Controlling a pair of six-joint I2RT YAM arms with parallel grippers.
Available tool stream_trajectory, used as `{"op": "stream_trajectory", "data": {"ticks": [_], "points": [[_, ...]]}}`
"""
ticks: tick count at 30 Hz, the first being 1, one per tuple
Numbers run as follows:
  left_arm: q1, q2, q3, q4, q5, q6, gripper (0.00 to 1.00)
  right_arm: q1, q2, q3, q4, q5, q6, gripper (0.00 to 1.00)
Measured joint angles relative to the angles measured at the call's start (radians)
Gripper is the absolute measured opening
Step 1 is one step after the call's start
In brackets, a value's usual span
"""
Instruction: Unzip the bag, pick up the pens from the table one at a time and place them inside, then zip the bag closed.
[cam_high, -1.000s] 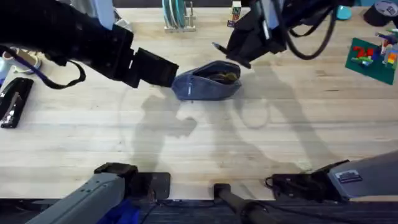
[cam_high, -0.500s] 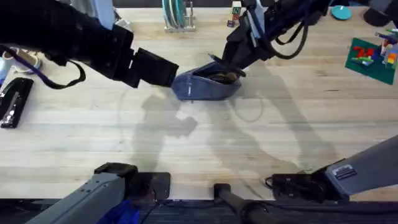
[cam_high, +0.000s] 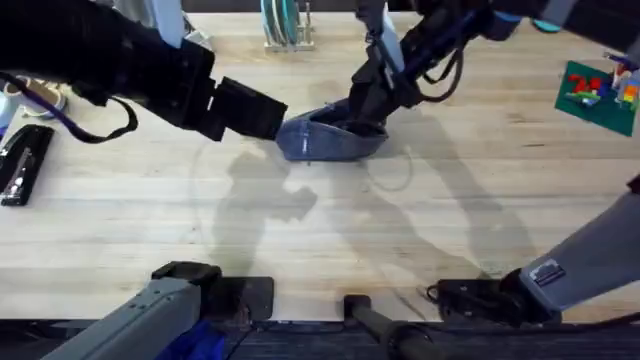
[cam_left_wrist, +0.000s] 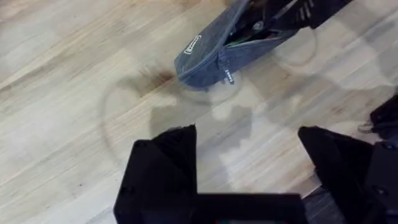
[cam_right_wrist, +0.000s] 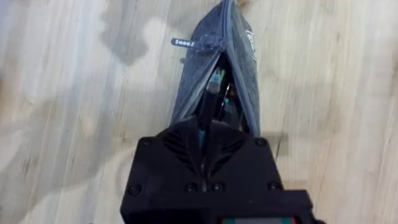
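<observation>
Light-wood table (cam_high: 300, 240), blue-grey bag (cam_high: 325, 140) unzipped; perhaps pens (cam_right_wrist: 214, 87) inside

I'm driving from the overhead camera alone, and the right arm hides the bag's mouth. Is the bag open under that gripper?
Observer: Yes. In the right wrist view the bag gapes open along its zipper, directly below the right gripper.
Operator: Is it carrying anything?
Observer: It looks closed on a dark pen whose tip points into the opening.
Operator: And the left gripper, is it holding the bag?
Observer: No. The left wrist view shows the left gripper open above the bare table, apart from the bag.
</observation>
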Motion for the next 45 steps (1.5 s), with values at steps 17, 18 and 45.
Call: {"op": "stream_trajectory", "data": {"ticks": [17, 18, 45], "points": [[0.000, 0.000, 0.000, -0.027, -0.003, 0.000, 0.995, 0.007, 0.048, 0.001, 0.034, 0.000, 0.000, 0.031], [0.000, 0.000, 0.000, -0.027, -0.003, 0.000, 0.995, 0.007, 0.055, 0.001, 0.034, 0.000, 0.000, 0.032], [0.000, 0.000, 0.000, -0.027, -0.003, 0.000, 0.995, 0.007, 0.068, 0.001, 0.035, 0.000, -0.003, 0.997]]}}
